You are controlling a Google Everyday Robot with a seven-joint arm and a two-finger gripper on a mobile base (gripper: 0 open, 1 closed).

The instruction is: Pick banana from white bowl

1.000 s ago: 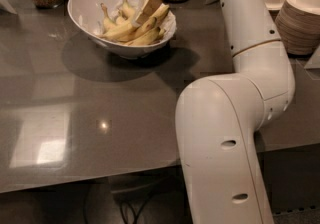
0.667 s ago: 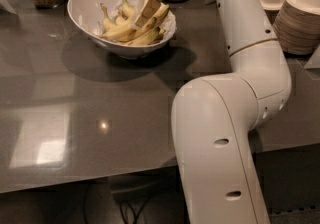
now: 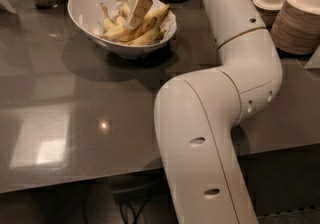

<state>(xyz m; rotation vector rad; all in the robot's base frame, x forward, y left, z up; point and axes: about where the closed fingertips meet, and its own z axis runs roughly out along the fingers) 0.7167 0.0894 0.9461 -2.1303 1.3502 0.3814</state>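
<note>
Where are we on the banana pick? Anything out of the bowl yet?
Done: the approach. The gripper is down inside the white bowl, against the bananas. In hand: the grasp, though I cannot tell whether one is gripped. Left: lifting a banana clear; every banana I can see lies in the bowl.
</note>
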